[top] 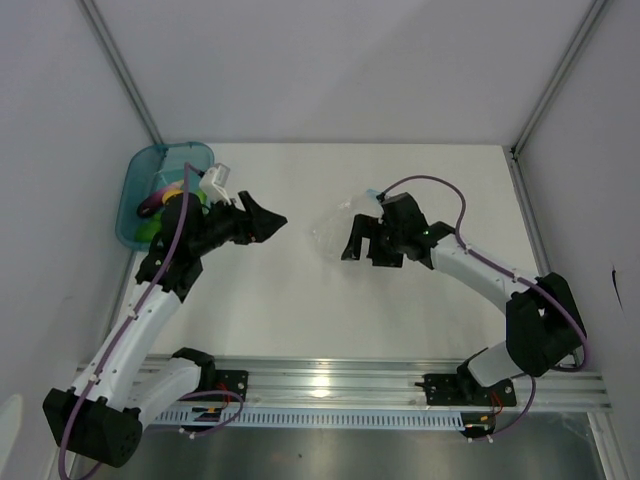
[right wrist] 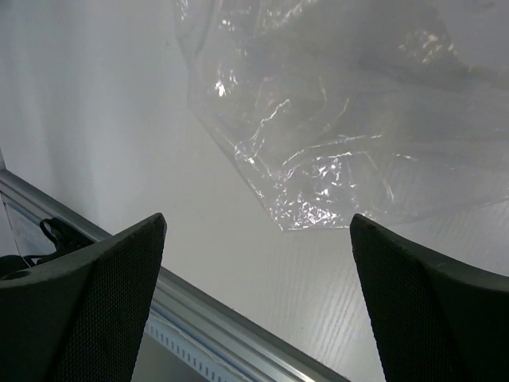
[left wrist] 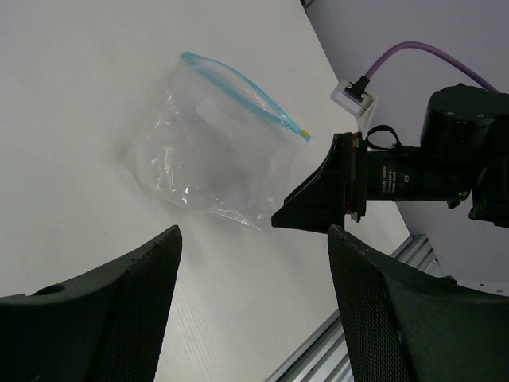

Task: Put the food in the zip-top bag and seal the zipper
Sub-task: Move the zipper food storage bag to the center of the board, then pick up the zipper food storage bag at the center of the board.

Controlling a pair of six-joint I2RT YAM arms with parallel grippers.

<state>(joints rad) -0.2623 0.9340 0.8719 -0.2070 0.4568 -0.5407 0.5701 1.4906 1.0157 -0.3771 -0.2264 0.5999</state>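
Observation:
The zip-top bag (top: 338,226) lies flat and empty on the white table, between the two grippers. In the left wrist view the bag (left wrist: 208,151) shows its light blue zipper (left wrist: 238,86) along the far edge, with a small pale slider tab (left wrist: 305,134) at its right end. The food (top: 166,200), purple, yellow and green pieces, sits in a teal tub (top: 137,183) at the far left, partly hidden by the left arm. My left gripper (top: 268,222) is open and empty, left of the bag. My right gripper (top: 365,250) is open and empty at the right side of the bag; the bag's corner (right wrist: 318,135) lies ahead of its fingers.
An aluminium rail (top: 330,385) runs along the near table edge. Grey walls enclose the table on the left, back and right. The right gripper's black body (left wrist: 350,191) shows in the left wrist view beside the bag.

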